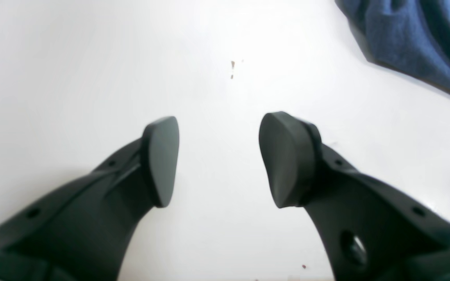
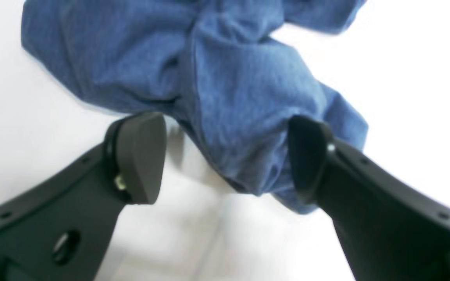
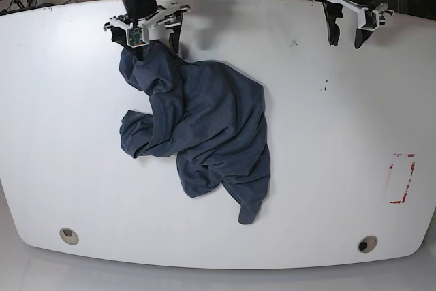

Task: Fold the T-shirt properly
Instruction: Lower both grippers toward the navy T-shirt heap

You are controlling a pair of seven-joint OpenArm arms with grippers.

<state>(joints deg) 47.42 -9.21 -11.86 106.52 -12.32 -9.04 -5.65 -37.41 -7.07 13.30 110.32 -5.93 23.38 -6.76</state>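
Straddling T-shirt (image 2: 225, 97), seemingly ungripped

Your only obstacle on the table (image 3: 327, 134) is the crumpled T-shirt (image 3: 204, 120), heaped from the far edge down through the left-centre toward the near edge. The whole right half is bare, so your left pincer (image 1: 219, 160) has free passage there, jaws apart with only tabletop between them. Your right pincer (image 2: 227, 156) is crowded: a fold of cloth lies between its parted jaws at the far-left edge. Bare table also runs along the left and near edges.
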